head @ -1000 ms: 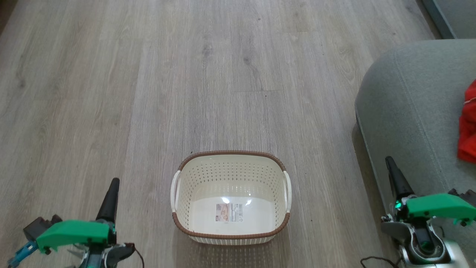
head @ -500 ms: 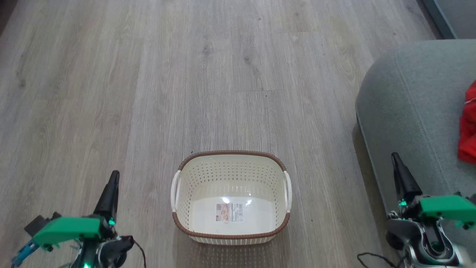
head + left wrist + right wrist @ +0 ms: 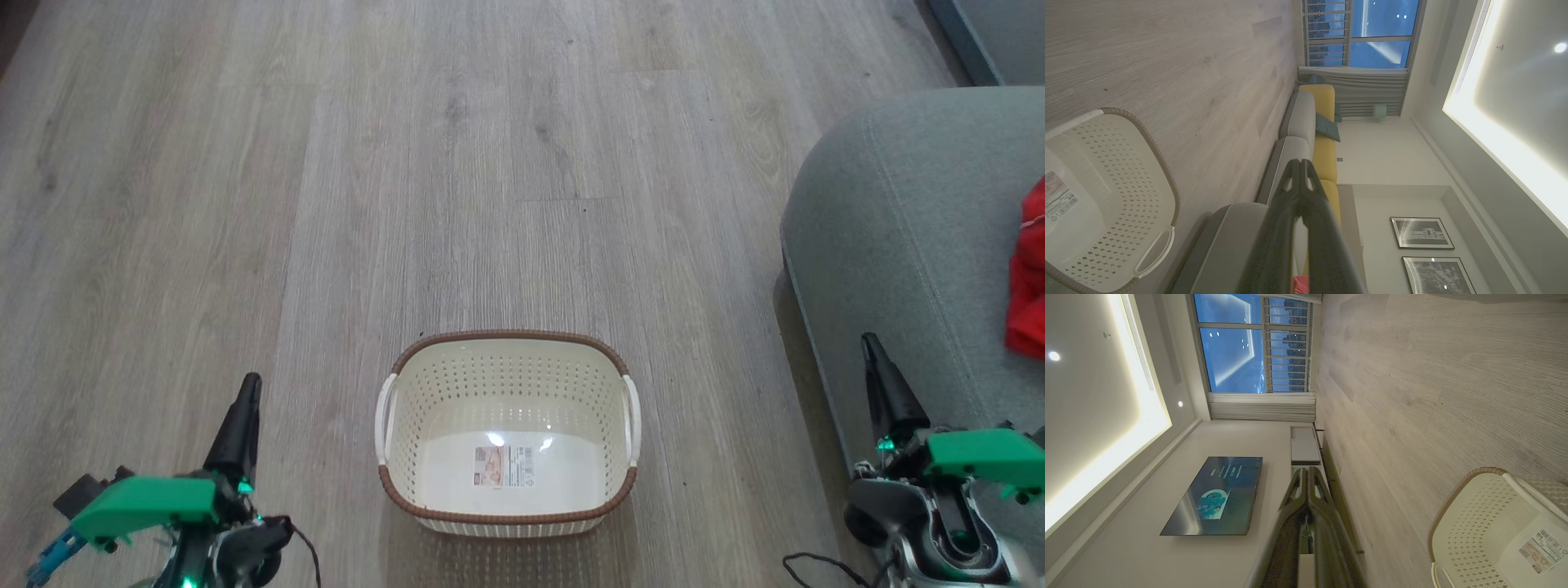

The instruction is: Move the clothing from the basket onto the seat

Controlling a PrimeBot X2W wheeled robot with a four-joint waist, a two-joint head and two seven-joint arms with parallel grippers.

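Observation:
The cream basket (image 3: 392, 367) with a brown rim stands on the wood floor at the bottom middle; inside it I see its bare floor and a sticker. The red clothing (image 3: 1029, 278) lies on the grey-green seat (image 3: 890, 212) at the right edge, partly cut off. My left gripper (image 3: 251, 380) is shut and empty, left of the basket. My right gripper (image 3: 869, 338) is shut and empty, over the seat's front edge. The left wrist view shows the basket (image 3: 1163, 171), the seat (image 3: 1229, 245) and a bit of the clothing (image 3: 1300, 285) behind my shut left gripper (image 3: 1300, 162). The right wrist view shows the basket (image 3: 1457, 498) beside my shut right gripper (image 3: 1306, 469).
Open wood floor (image 3: 457, 163) stretches ahead of the basket. A grey sofa base (image 3: 980, 33) sits at the far right corner. The left wrist view shows a long grey and yellow sofa (image 3: 1314, 122); the right wrist view shows a wall television (image 3: 1216, 494).
Both grippers have drifted a little up the head view, the right one also slightly rightward. Basket, clothing and seat have not moved.

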